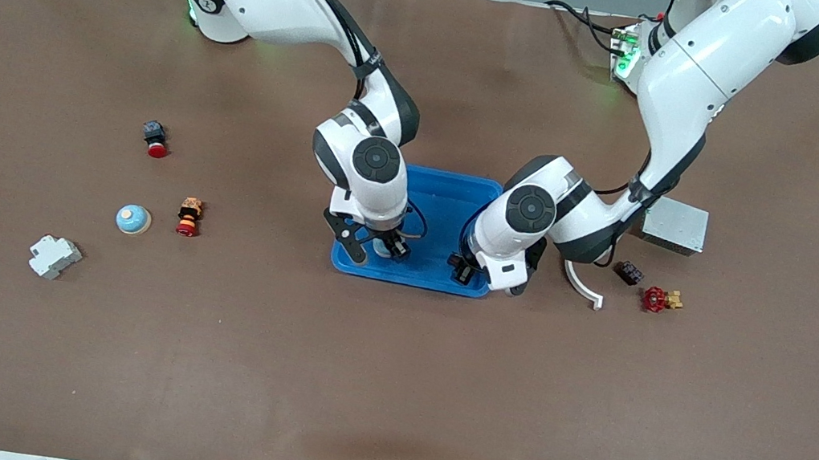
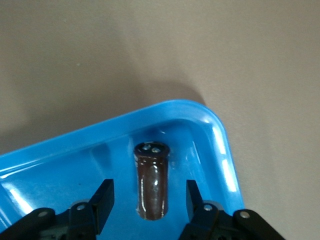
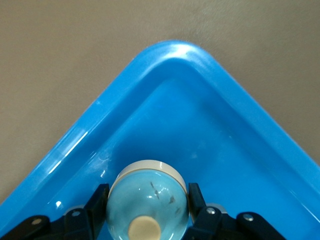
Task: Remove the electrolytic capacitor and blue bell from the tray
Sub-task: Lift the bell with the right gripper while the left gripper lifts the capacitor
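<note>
Both task items sit in the shallow bright-blue plastic tray (image 1: 455, 196) along its near rim. The right gripper (image 3: 147, 212) has its fingers (image 3: 97, 202) clamped on the pale-blue domed bell (image 3: 148, 202), so a straight vertical lift should clear the rim. The left gripper (image 2: 149, 202) stands half-open around the brown cylindrical electrolytic capacitor (image 2: 151, 182), fingers not touching; it should centre and close squarely before lifting.

**Both arms crowd the tray; open table nearer the camera**

The shallow bright-blue plastic tray (image 1: 447, 195) is blocked from above by both white arms. Its raised rim hems in the brown cylindrical capacitor (image 2: 152, 182) and the pale-blue domed bell (image 3: 148, 200) at two corners. The brown table (image 1: 386, 389) nearer the camera lies open.
</note>
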